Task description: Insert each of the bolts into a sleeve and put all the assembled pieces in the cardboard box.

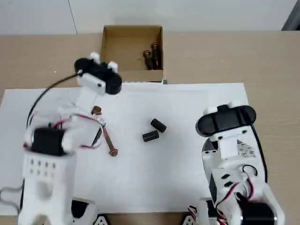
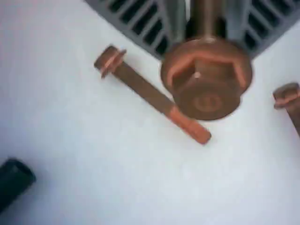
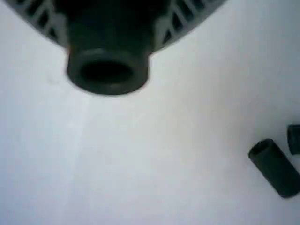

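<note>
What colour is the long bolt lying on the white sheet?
Coppery brown; the bolt shows best in the left wrist view.

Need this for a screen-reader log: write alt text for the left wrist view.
The left gripper holds a copper-coloured bolt, head toward the camera, above a white sheet. A second bolt lies flat there; a third bolt and a black sleeve show at the edges.

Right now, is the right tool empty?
No: the right tool grips a black sleeve above the white sheet.
</note>
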### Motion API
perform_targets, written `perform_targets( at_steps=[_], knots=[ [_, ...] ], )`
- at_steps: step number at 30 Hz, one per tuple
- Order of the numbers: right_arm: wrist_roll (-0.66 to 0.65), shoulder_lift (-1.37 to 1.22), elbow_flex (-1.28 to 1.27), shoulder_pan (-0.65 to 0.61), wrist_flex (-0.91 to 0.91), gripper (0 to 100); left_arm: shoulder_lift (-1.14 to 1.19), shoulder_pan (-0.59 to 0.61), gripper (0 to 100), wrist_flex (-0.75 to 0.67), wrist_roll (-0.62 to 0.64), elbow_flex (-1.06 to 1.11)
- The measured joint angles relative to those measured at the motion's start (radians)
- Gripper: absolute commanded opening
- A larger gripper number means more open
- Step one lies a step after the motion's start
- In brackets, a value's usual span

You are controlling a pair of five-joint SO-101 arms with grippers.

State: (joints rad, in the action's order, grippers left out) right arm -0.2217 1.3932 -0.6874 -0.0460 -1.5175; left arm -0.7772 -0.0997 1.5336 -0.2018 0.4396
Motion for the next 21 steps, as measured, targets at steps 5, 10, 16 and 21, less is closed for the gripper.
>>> perform_targets(
  at_steps=[5, 10, 16, 21],
  knots=[
    [0.0, 0.1, -0.169, 0.002, 0.141, 0.2, -0.253, 0.0, 1, -0.233, 0.103, 0.284],
    [0.0, 0.17, -0.327, 0.0, 0.252, 0.2, -0.457, -0.003, 1, -0.397, 0.213, 0.499],
    [0.054, 0.273, -0.499, -0.135, 0.37, 0.2, -0.623, -0.003, 1, -0.488, 0.4, 0.669],
    [0.115, 0.379, -0.654, -0.281, 0.476, 0.2, -0.752, -0.003, 1, -0.563, 0.562, 0.786]
  ],
)
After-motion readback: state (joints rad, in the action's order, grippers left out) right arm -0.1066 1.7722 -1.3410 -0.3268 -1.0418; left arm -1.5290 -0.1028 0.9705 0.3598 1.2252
